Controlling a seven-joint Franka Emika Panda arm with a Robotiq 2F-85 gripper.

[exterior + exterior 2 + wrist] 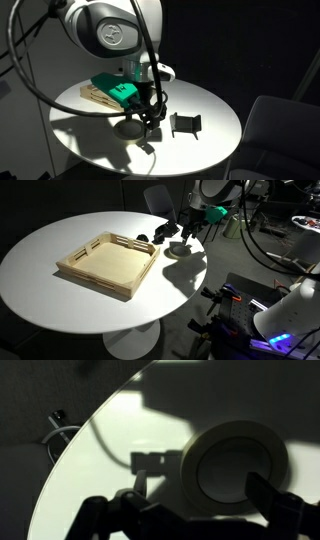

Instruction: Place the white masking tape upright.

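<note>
The white masking tape (190, 472) lies flat, hole up, near the curved edge of the worktop (50, 250), so it needs tipping onto its rim. The jaws hang spread wide over it, gripping nothing, probably lining up to pinch its wall; the wooden tray (100, 286) sits close by

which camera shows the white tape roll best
The wrist view: the tape roll fills much of the frame, with its ring and wide open centre clear. In both exterior views the roll is only a small shadowed shape, hard to make out.
</note>
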